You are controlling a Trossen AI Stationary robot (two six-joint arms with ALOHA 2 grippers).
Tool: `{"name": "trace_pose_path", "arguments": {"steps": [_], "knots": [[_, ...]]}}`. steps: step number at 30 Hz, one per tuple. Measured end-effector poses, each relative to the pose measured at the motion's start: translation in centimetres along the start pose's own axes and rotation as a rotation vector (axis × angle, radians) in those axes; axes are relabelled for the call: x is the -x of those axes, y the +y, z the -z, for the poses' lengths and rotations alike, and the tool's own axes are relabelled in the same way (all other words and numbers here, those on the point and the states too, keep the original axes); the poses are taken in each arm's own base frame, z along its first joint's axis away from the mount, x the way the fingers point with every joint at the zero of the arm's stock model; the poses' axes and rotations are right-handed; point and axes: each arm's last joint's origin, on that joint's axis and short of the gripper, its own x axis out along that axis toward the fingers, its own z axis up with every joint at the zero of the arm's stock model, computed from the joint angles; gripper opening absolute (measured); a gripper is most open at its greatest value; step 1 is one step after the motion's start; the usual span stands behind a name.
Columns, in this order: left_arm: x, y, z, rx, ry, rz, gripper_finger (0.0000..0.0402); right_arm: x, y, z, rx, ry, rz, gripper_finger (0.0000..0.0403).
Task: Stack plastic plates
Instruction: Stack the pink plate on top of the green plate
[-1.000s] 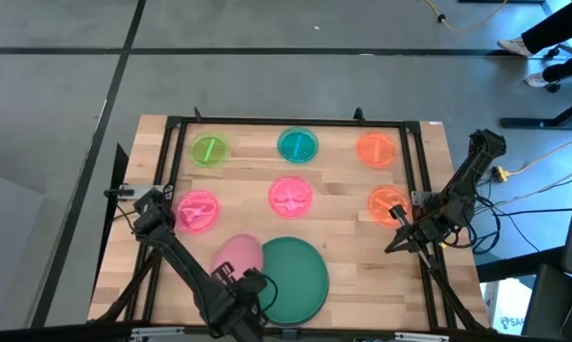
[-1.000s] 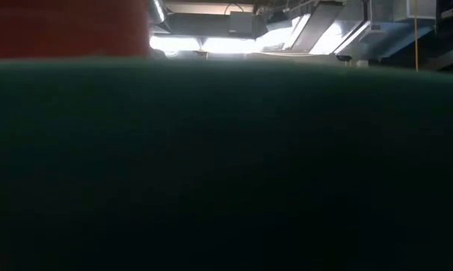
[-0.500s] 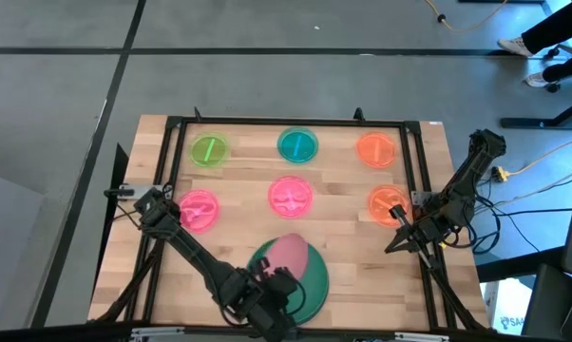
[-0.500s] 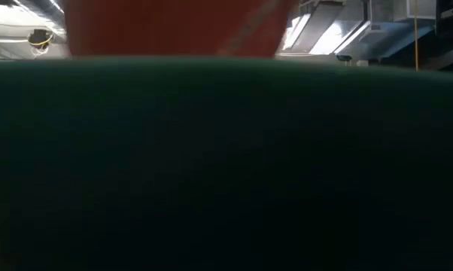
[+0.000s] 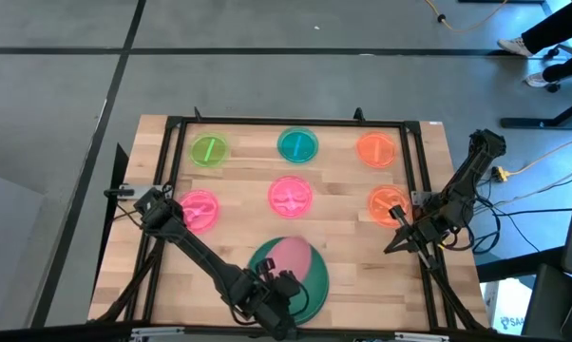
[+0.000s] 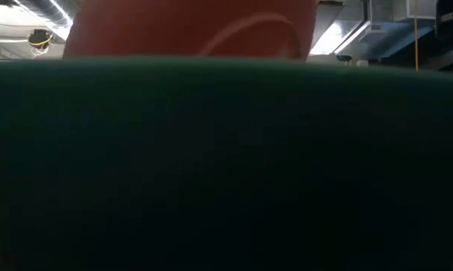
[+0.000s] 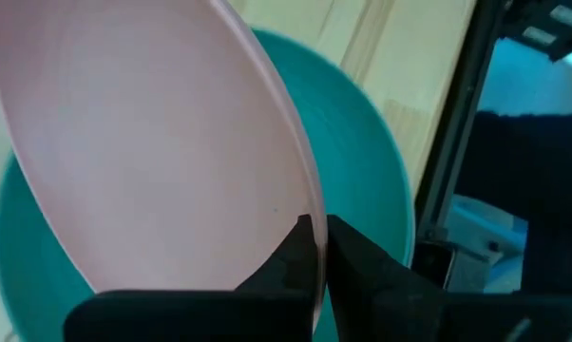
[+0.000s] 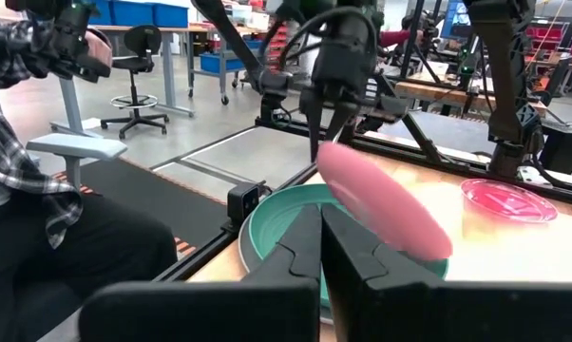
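The large pink plate (image 5: 291, 255) hangs tilted over the large dark green plate (image 5: 305, 283), which lies flat near the table's near edge. My left gripper (image 7: 316, 249) is shut on the pink plate's rim. In the low view the green plate's rim (image 6: 226, 165) fills the picture, with the pink plate (image 6: 189, 30) above it. Several small translucent plates lie flat farther back: lime green (image 5: 208, 150), teal (image 5: 297, 145), two orange (image 5: 376, 149) (image 5: 389, 202), two pink (image 5: 291, 195) (image 5: 197, 211). My right gripper (image 8: 320, 228) waits shut at the table's right side. No grey plate shows. My left gripper pinches the pink plate by its rim (image 7: 305, 204) on the plate's near side, one finger on the upper face and one beneath. The fingers (image 8: 329, 123) come from above, pointing down. The plate slants down from the held end toward the table's far side (image 8: 414, 237); whether its low edge touches the green plate, I cannot tell.
A black frame rail (image 5: 286, 122) runs around the table top. A person in a plaid shirt (image 8: 20, 142) sits beyond the table's near edge, and the room behind holds chairs and benches. Bare wood (image 5: 352, 275) lies right of the green plate.
My left gripper has carried the pink plate toward the table's right, from beside the green plate's left rim to above the green plate. Most of the move fell in the first half second. The green plate stayed put.
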Motion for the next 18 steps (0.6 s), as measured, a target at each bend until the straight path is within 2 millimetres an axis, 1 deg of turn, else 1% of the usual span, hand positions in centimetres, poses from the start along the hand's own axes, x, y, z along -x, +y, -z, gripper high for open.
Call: {"name": "trace_pose_path", "arguments": {"steps": [4, 9, 12, 18], "knots": [[-1.0, -0.1, 0.5, 0.008, 0.005, 0.025, 0.0009, 0.0, 0.0, 0.0, 0.000, 0.000, 0.000, 0.0002], [-1.5, 0.1, 0.9, 0.052, 0.040, 0.032, 0.0013, 0.0, 0.0, 0.0, 0.000, 0.000, 0.000, 0.0002], [-1.5, 0.0, 0.9, 0.062, 0.045, 0.040, 0.0033, 0.0, 0.0, 0.0, 0.000, -0.001, 0.000, 0.0002], [-1.5, -0.2, 0.8, 0.073, 0.033, 0.065, 0.0090, 0.0, 0.0, 0.0, 0.000, 0.000, 0.000, 0.0002]]}}
